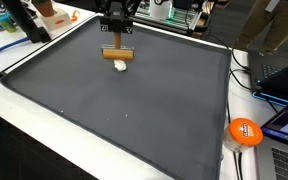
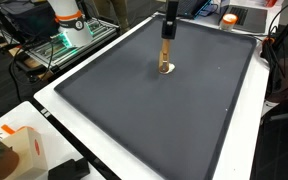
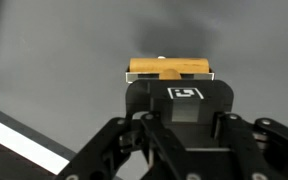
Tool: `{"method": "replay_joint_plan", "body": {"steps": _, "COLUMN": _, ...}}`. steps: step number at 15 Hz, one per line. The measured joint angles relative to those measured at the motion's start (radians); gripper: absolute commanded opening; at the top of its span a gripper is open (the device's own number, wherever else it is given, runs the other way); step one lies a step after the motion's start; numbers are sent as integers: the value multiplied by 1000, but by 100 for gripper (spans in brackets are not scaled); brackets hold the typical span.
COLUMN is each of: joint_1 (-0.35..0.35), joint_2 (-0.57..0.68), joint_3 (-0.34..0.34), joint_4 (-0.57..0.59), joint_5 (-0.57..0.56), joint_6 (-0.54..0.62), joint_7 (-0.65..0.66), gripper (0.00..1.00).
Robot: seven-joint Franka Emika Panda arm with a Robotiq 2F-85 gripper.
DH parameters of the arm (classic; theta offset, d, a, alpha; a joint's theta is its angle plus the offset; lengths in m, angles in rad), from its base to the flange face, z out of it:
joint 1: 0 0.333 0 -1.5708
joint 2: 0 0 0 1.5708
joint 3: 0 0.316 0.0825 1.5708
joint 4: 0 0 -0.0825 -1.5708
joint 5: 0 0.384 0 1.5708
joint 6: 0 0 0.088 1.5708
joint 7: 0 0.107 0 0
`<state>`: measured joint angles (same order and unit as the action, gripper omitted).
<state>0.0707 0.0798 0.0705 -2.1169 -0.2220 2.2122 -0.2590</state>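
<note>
My gripper (image 1: 117, 45) hangs over the far part of a dark grey mat (image 1: 114, 120) and is shut on a wooden roller (image 1: 117, 53), held crosswise at the fingertips. In an exterior view the wooden roller (image 2: 167, 45) shows end-on as a narrow upright strip below the gripper (image 2: 169, 22). A small whitish object (image 1: 121, 66) lies on the mat right under the roller; I cannot tell whether they touch. In the wrist view the wooden roller (image 3: 169, 68) sits just past the gripper (image 3: 169, 80), whose body hides the fingertips.
A white table rim (image 1: 44, 130) borders the mat. An orange round object (image 1: 245, 131) and a laptop (image 1: 287, 120) lie beyond one side edge. A white and orange box (image 2: 24, 150) stands at a near corner. Equipment and cables crowd the far edge (image 2: 44, 45).
</note>
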Motion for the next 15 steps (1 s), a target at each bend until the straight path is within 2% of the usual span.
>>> {"method": "replay_joint_plan", "body": {"steps": 3, "joint_1": 0, "joint_2": 12, "joint_3": 1, "joint_4": 22, "joint_5": 3, "joint_6": -17, "joint_7": -73, "gripper": 22}}
{"method": "replay_joint_plan", "body": {"steps": 7, "joint_1": -11, "joint_2": 31, "joint_3": 1, "joint_4": 49, "joint_5": 71, "joint_6": -20, "joint_7": -280, "gripper": 22}}
{"method": "replay_joint_plan", "body": {"steps": 8, "joint_1": -19, "joint_2": 29, "joint_3": 1, "joint_4": 60, "joint_5": 91, "joint_6": -22, "joint_7": -325, "gripper": 47}}
{"method": "replay_joint_plan", "body": {"steps": 10, "joint_1": -36, "joint_2": 24, "joint_3": 0, "joint_4": 92, "joint_5": 151, "joint_6": -61, "joint_7": -407, "gripper": 47}}
{"method": "replay_joint_plan", "body": {"steps": 11, "joint_1": -42, "joint_2": 21, "joint_3": 0, "joint_4": 102, "joint_5": 162, "joint_6": -73, "joint_7": -425, "gripper": 22}}
{"method": "replay_joint_plan", "body": {"steps": 15, "joint_1": -44, "joint_2": 26, "joint_3": 0, "joint_4": 106, "joint_5": 158, "joint_6": -77, "joint_7": -430, "gripper": 22}}
